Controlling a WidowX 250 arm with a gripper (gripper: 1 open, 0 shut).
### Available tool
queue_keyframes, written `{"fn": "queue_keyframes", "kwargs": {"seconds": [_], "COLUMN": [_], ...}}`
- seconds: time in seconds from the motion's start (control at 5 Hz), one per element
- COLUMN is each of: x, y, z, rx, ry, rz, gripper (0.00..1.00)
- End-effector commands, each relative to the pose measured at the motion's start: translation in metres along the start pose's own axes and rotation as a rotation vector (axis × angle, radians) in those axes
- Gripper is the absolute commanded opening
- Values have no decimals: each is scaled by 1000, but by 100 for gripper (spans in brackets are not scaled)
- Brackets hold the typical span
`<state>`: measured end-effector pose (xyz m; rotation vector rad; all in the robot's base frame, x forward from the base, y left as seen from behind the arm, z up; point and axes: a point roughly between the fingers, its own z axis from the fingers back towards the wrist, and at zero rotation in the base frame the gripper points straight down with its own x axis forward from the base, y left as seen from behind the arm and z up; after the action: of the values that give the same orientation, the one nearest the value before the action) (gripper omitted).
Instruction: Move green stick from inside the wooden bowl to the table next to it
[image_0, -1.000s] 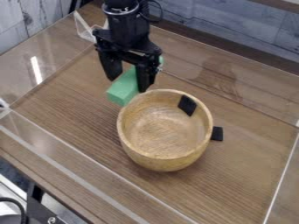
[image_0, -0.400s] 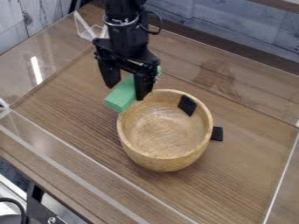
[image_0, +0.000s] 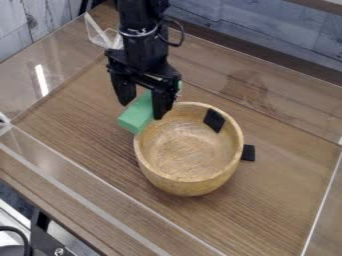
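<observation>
Lowered green stick (image_0: 135, 117) is held outside wooden bowl (image_0: 189, 150).

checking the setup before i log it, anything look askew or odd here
The flat bright green block is held outside the round light-wood bowl, by its rim, between the closed fingers. One small black piece leans on the bowl's inner wall; another clings outside.

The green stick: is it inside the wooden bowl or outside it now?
Outside. The green stick is beside the wooden bowl's left rim, between the closed gripper's fingers; whether it rests on the table cannot be told.
</observation>
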<state>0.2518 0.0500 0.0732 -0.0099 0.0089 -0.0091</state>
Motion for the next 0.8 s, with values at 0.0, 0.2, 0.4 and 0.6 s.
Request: {"fn": "queue_keyframes", "kwargs": {"seconds": [0.0,0.2,0.4,0.6], "x": [3,2,1,1], "y": [4,5,6,6], "z": [3,-1,-4,-7], "rx": [17,23,28,33], "ry": [-24,-22,-18,-16], "rz": [19,21,25,29], "gripper": [100,100,100,100]}}
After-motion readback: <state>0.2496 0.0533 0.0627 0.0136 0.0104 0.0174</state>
